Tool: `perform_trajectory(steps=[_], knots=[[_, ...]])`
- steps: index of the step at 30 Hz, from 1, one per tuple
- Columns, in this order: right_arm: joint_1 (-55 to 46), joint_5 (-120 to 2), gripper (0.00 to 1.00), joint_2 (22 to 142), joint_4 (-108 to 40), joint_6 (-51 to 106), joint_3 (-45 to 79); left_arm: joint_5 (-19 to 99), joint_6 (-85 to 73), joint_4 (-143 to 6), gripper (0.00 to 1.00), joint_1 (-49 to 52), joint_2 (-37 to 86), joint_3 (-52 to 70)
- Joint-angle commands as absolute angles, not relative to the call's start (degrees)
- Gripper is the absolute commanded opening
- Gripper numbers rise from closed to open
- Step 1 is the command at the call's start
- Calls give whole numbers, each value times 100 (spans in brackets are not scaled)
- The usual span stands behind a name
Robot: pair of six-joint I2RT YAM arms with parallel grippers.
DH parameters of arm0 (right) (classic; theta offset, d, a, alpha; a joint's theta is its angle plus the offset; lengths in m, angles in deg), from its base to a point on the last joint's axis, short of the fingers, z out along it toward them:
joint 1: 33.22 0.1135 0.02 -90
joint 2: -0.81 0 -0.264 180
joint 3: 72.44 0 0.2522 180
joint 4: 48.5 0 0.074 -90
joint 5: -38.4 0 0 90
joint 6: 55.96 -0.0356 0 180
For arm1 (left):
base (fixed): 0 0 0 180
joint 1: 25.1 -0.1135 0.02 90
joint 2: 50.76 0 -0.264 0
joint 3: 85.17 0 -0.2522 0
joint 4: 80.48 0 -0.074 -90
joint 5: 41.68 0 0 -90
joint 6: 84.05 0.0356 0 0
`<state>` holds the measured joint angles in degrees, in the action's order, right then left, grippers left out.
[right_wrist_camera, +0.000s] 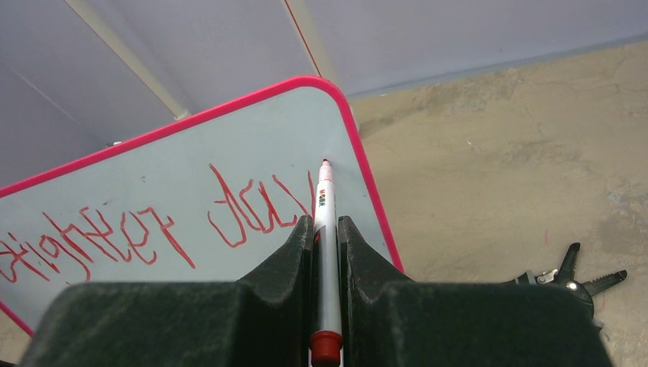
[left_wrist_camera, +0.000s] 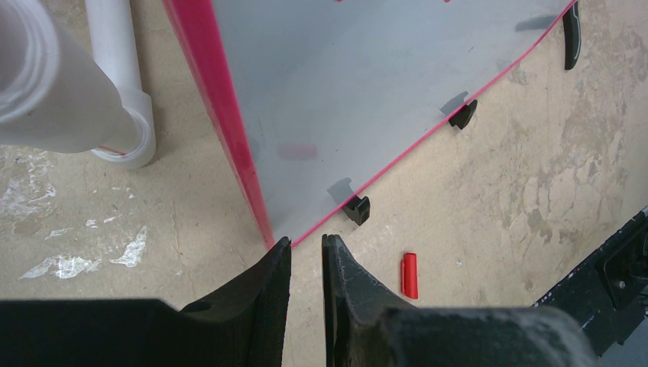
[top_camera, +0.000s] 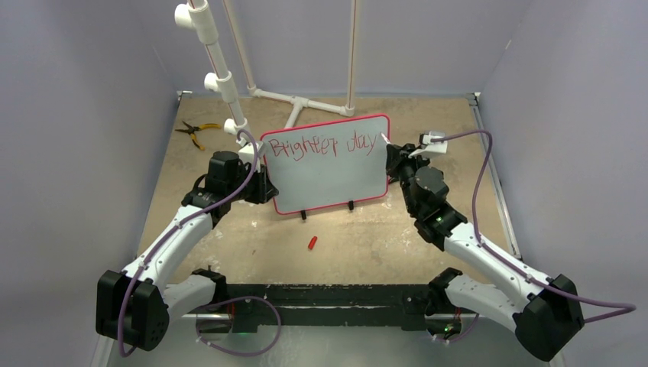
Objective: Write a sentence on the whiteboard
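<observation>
1. At the middle of the counter (top_camera: 367, 237), the whiteboard (top_camera: 328, 183) is standing upright on its 2 black feet (top_camera: 303, 215), with a red frame running all round it.
2. Along the top of the board, the sentence (top_camera: 325, 145) is showing in red as 1 row, reading roughly "Brighter day".
3. Over at the board's upper right corner, the right claw (top_camera: 395, 157) is pinching a white marker (right_wrist_camera: 324, 202) between its 2 fingers (right_wrist_camera: 367, 252). The marker's red end is pointing back toward the wrist.
4. From the right wrist, the marker's tip is sitting right at the white surface, just past the last letter and close to the red frame.
5. Down at the lower left corner, the left claw (left_wrist_camera: 306, 245) is showing its fingers (left_wrist_camera: 267, 283) almost pressed together, with only a slim gap between them. The board's corner is meeting 1 fingertip, and I cannot tell whether the claw is actually gripping it.
6. A small red cap (top_camera: 312, 243) is lying on the counter in front of the board, apart from the feet.
7. Back left, pliers (top_camera: 195, 131) are lying flat, and white pipes (top_camera: 218, 57) are rising behind the board.
</observation>
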<state>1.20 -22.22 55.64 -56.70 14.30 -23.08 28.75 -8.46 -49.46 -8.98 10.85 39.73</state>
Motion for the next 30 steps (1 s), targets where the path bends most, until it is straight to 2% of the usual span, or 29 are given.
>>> perform_trajectory(steps=[1,17,30], knots=[[62,-2046,0,5630,-5994,1550,-2052,2802,-846,-5161,20,-928,997,3985],[35,-2556,0,5576,-5847,1479,-2248,2807,-837,-5167,20,-928,1017,3967],[34,-2490,0,5429,-5563,1245,-2507,2802,-851,-5164,20,-928,1007,3979]])
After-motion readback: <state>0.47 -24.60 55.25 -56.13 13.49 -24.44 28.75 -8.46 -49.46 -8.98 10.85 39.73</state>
